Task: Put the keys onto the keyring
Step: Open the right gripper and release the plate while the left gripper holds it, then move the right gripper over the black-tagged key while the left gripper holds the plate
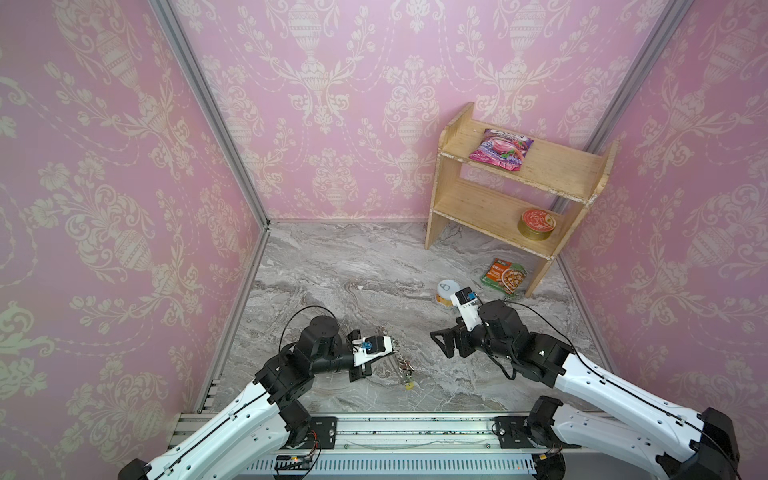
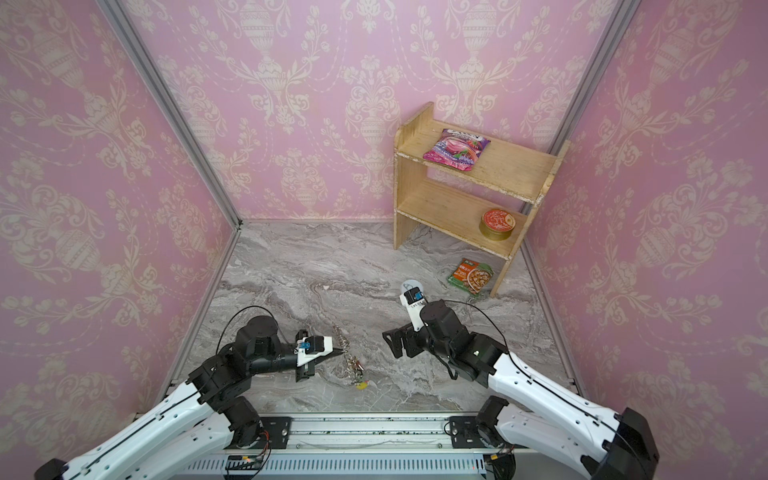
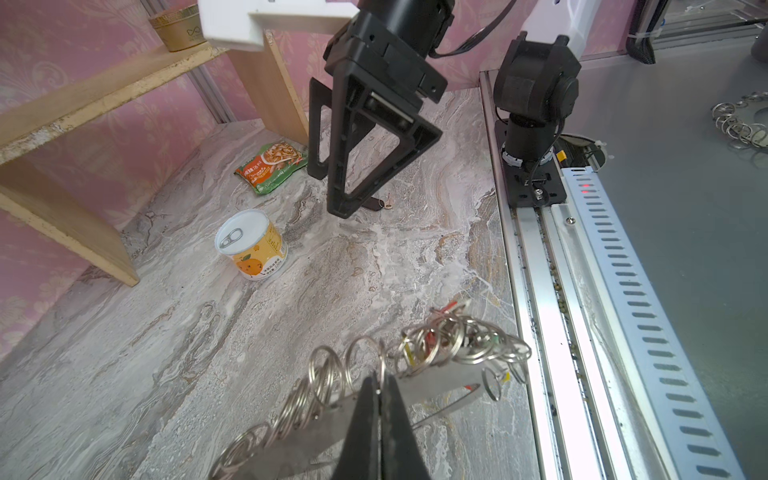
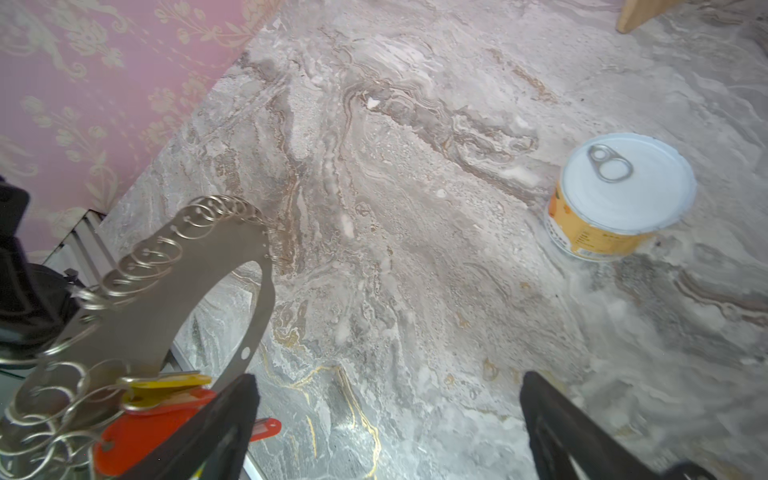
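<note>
Pink-papered walls close three edges of the marble table [image 1: 353,270]. Near its front edge, left of middle, the left gripper [image 3: 379,384] is clamped on the keyring [image 3: 440,380]. The right gripper [image 1: 440,344] hangs spread wide by the key [image 3: 376,204], which lies right of middle, with bare marble between the arms. A shelf [image 1: 498,199] and a packet [image 1: 503,276] fill the back right corner, and a can [image 1: 446,289] stands nearby.

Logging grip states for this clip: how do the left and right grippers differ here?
The left gripper is shut; the right gripper is wide open. The left gripper clamps the flat metal loop of the keyring; the right gripper holds nothing. Both are black and point toward each other.
</note>
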